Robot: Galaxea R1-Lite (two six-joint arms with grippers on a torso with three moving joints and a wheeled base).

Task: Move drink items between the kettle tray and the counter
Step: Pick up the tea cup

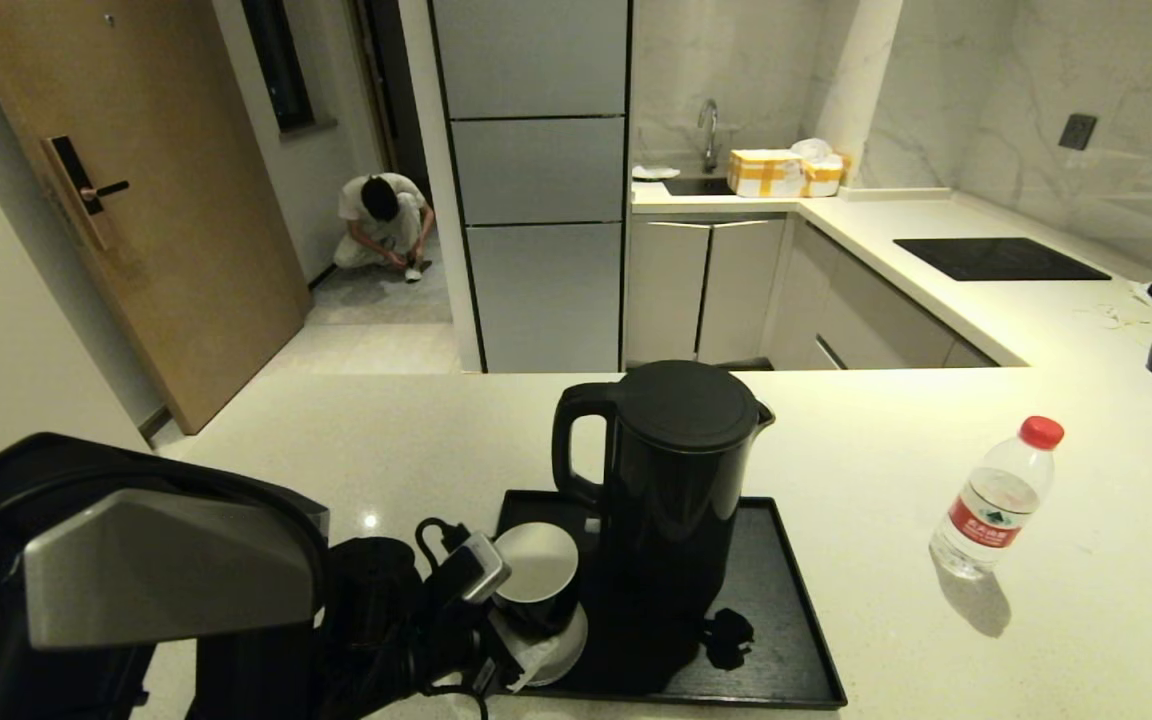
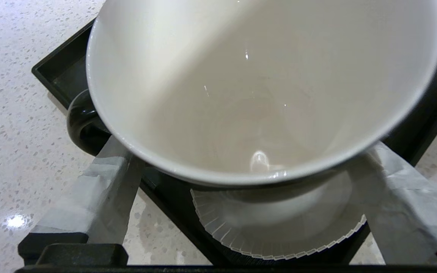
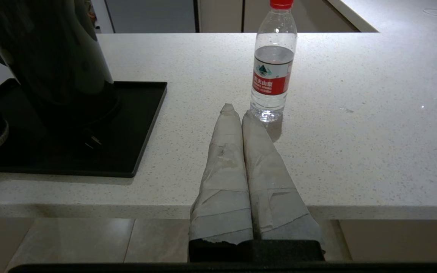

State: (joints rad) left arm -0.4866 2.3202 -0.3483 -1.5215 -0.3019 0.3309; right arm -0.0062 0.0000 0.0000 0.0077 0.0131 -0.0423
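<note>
The black handled cup (image 2: 264, 87), white inside, sits between the two taped fingers (image 2: 101, 189) of the left end effector (image 1: 496, 600), which straddle it on either side; whether the pads already press its wall cannot be told, and though the cup looks tipped toward the wrist camera, that does not settle whether it is being gripped or lifted. Just under the cup lies a white ridged saucer (image 2: 279, 235), on the near-left corner of the kettle tray (image 1: 786, 650), so the end effector is reaching over the tray's low rim from the bench edge. Its handle (image 2: 80, 125) sticks out past one finger, left free, probably so the fingers can close on the round body. Beyond the end effector and close beside the cup stands the tall black kettle (image 1: 676, 480), which leaves little room to swing the cup that way; drawing it up and toward the robot looks the safer course. Farther off across the bench (image 1: 886, 420) stands the water bottle (image 1: 998, 498), upright on bare stone, well apart from the tray. The right end effector (image 3: 241, 113) hangs at the bench edge, clenched and empty, its tips aimed at the bottle's base just ahead, apparently waiting.
</note>
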